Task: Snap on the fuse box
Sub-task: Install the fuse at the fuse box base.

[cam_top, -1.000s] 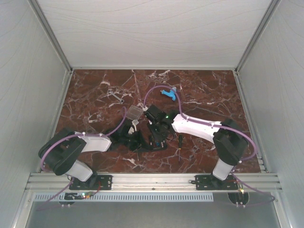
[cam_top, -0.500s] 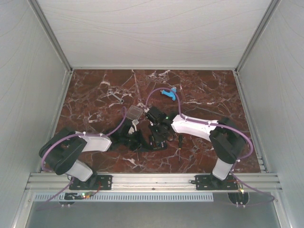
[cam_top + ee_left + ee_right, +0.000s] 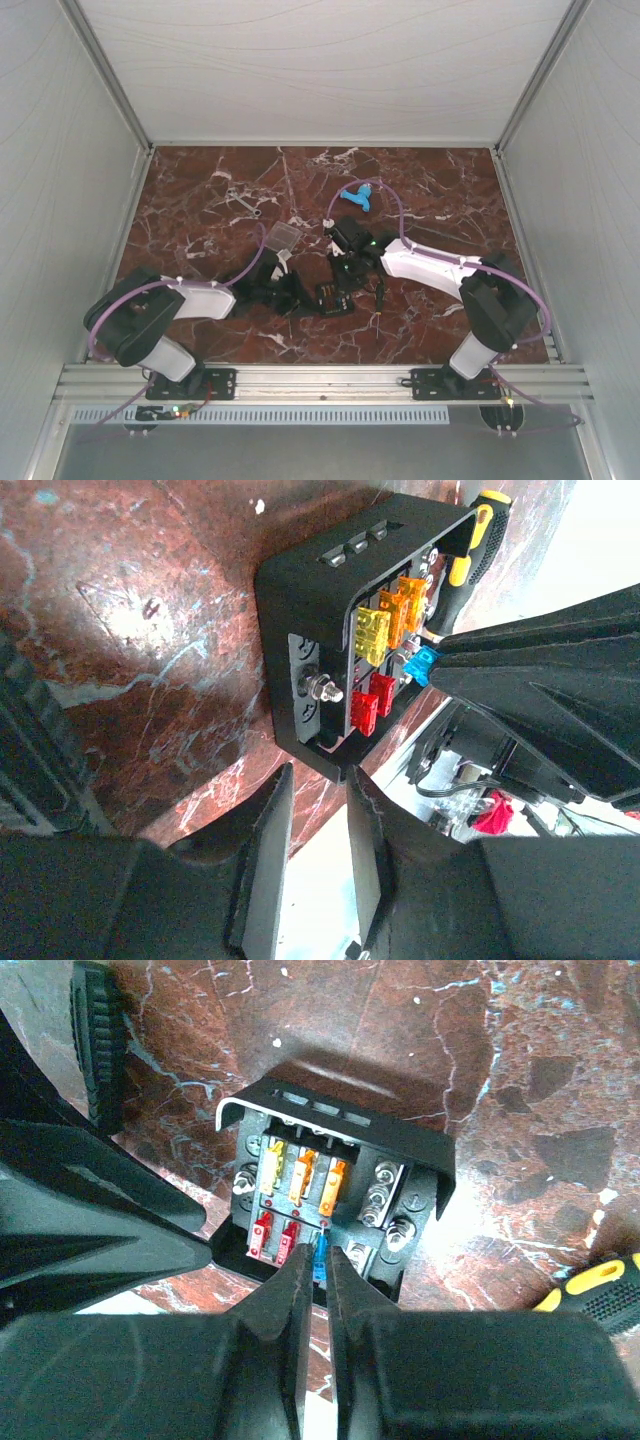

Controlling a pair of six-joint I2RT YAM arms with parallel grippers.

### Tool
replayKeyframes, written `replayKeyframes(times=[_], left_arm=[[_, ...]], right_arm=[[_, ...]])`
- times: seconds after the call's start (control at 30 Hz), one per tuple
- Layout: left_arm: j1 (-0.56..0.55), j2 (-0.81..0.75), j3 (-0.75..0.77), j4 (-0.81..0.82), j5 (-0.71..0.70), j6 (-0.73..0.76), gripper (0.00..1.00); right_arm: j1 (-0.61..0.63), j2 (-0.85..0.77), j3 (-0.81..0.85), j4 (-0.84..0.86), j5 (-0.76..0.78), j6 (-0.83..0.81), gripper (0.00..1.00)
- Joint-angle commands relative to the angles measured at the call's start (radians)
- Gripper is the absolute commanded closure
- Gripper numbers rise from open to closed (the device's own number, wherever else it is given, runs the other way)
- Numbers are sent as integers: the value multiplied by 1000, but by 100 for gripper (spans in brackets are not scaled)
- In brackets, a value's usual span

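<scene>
The fuse box [image 3: 333, 298] is a black open tray holding yellow, orange and red fuses, and it lies between both arms. In the right wrist view the fuse box [image 3: 400, 1155] sits right under my right gripper [image 3: 320, 1260], whose fingers are pinched on a small blue fuse [image 3: 319, 1256] in the lower row. My left gripper [image 3: 316, 800] stands with its jaws apart and nothing between them, and a corner of the fuse box [image 3: 300, 610] touches its right fingertip. The clear square lid [image 3: 285, 236] lies on the table behind the left gripper [image 3: 298, 292], apart from the box.
A yellow-and-black screwdriver [image 3: 600, 1295] lies right of the box. A black ribbed handle [image 3: 95, 1040] lies on its other side. A blue plastic piece [image 3: 357, 198] and a small wrench [image 3: 245, 200] lie farther back. White walls close in the marble table [image 3: 450, 190].
The right arm has shifted to the right, uncovering the box from above, and its jaws have closed onto the blue fuse. The left arm has not moved.
</scene>
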Motion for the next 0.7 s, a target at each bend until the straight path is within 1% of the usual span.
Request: replayKeyframes(times=[0.0, 0.03, 0.1, 0.4, 0.67], left_arm=[[-10, 14, 5, 65, -18, -27, 72], [-11, 17, 7, 64, -17, -28, 72], [-14, 20, 8, 66, -16, -29, 72], [-14, 1, 3, 55, -30, -30, 70], [-15, -7, -1, 54, -31, -31, 70]], right_arm=[[-11, -36, -23, 22, -17, -8, 95], [-13, -38, -28, 28, -20, -8, 96], [-17, -39, -38, 40, -33, -7, 100], [-20, -45, -37, 25, -50, 1, 100], [-21, -52, -9, -38, -109, -4, 100]])
